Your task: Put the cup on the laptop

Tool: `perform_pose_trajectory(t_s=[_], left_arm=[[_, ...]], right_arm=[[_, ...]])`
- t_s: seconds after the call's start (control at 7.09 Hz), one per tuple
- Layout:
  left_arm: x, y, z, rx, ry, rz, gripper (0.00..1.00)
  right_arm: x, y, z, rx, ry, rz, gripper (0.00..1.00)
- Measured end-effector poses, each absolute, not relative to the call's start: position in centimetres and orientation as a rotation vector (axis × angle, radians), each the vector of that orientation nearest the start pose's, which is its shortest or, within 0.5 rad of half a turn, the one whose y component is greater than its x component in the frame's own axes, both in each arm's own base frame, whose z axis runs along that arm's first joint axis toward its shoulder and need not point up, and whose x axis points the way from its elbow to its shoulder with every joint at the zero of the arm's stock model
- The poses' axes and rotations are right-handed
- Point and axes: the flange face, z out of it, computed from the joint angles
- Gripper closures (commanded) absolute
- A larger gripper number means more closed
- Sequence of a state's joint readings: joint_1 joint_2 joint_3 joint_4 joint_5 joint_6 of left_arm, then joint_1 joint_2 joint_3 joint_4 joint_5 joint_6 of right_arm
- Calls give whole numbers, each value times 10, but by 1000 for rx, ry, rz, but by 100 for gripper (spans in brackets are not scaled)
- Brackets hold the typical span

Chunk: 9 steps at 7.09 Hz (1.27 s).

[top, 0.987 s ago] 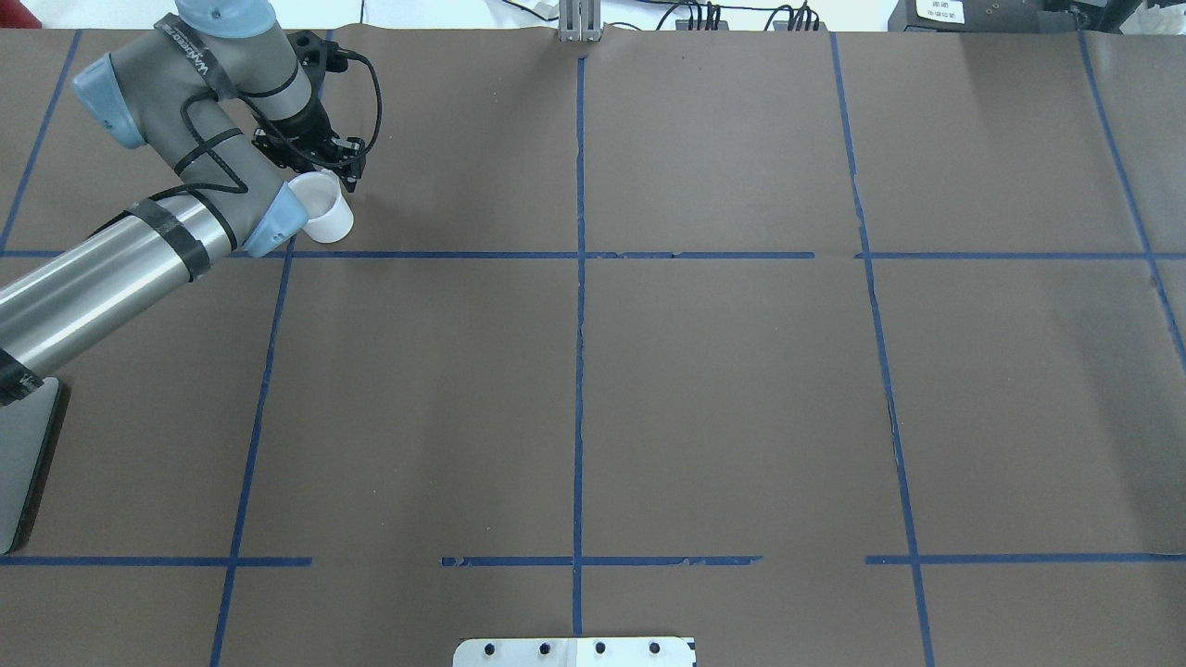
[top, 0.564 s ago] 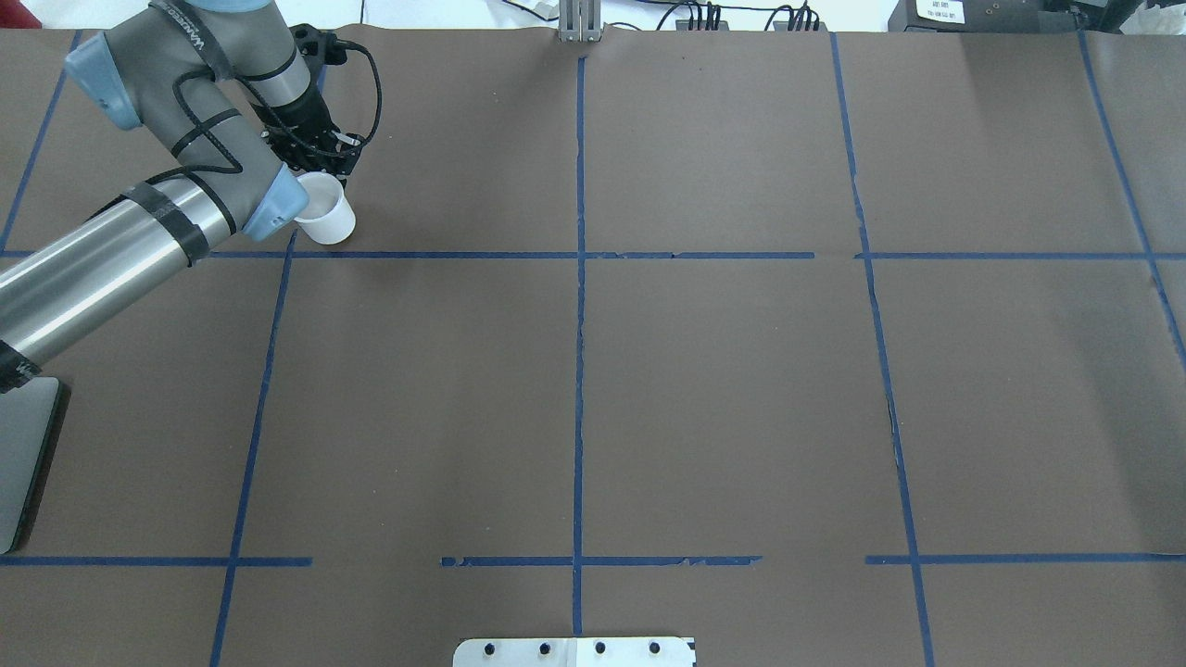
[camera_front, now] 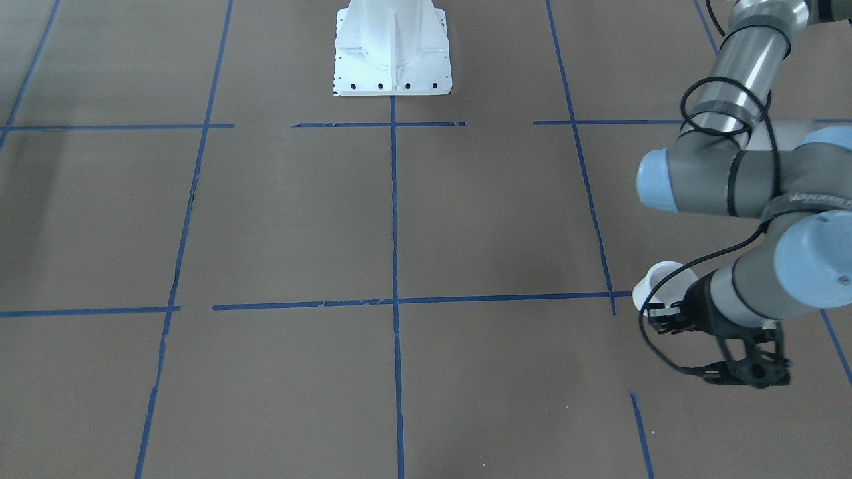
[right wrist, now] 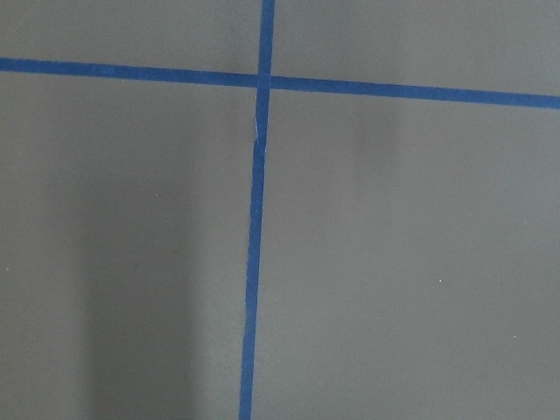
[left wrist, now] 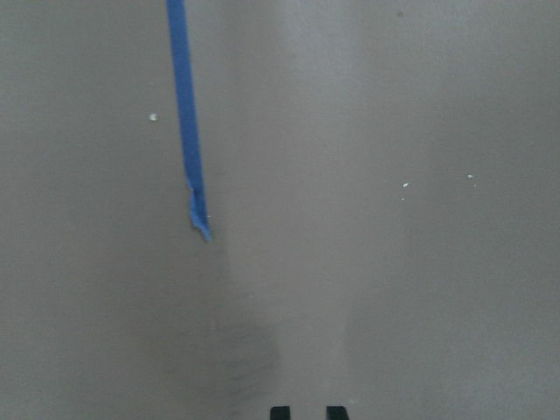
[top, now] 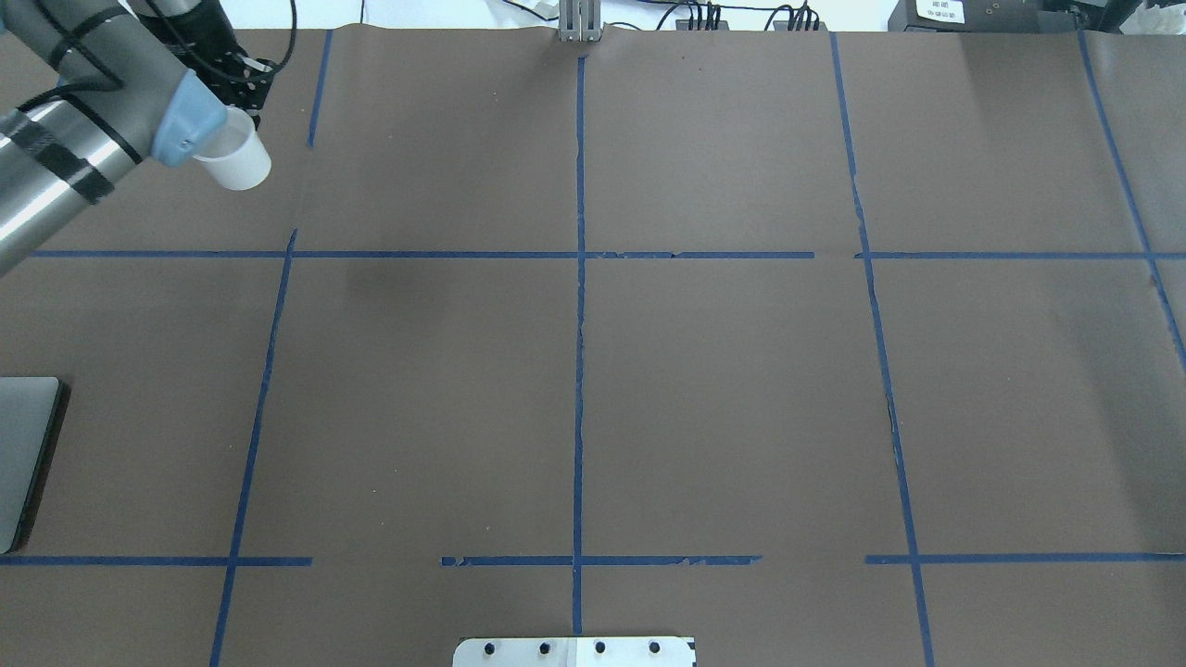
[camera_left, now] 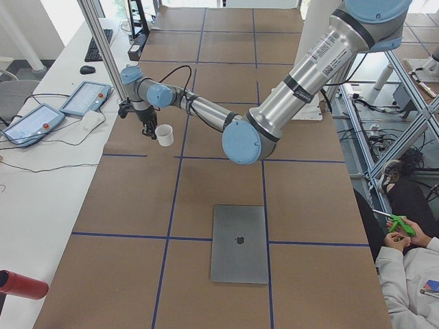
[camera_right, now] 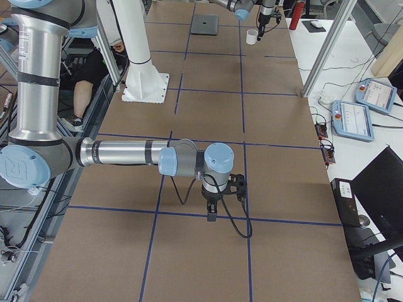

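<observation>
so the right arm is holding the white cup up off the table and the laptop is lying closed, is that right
Not quite: it is the left arm's end effector that holds the cup off the table. The overhead exterior view shows this, with that arm coming in from the view's left. The laptop does lie closed, as you say.

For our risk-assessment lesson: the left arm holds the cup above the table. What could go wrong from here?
1. The left end effector grips the cup by one side, so it may slip or tilt in transit.
2. The laptop lies well away; a hard or off-centre set-down could mark its lid or tip the cup.
</observation>
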<state>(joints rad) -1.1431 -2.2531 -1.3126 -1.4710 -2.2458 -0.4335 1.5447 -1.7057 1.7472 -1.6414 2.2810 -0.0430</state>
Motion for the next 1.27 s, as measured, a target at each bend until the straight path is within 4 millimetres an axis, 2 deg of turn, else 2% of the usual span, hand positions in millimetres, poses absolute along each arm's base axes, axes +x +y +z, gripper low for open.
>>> perform_pose_trajectory(t_s=[0.14, 0.28, 0.42, 0.56, 0.85, 0.99, 1.27], left_arm=[[182, -685, 395, 24, 718, 134, 100], [129, -664, 416, 40, 701, 163, 100], [90, -637, 446, 36, 689, 194, 100], [64, -605, 485, 8, 685, 200, 100], [39, -539, 566, -47, 708, 178, 100], [35, -508, 599, -40, 754, 162, 100], [29, -454, 653, -5, 808, 84, 100]], right_arm=[[57, -434, 646, -22, -710, -56, 0], [57, -434, 646, -22, -710, -56, 0], [57, -434, 646, -22, -709, -56, 0], [57, -434, 646, -22, -710, -56, 0], [57, -434, 646, -22, -709, -56, 0], [57, -434, 646, -22, -710, -56, 0], [57, -434, 646, -22, -710, -56, 0]])
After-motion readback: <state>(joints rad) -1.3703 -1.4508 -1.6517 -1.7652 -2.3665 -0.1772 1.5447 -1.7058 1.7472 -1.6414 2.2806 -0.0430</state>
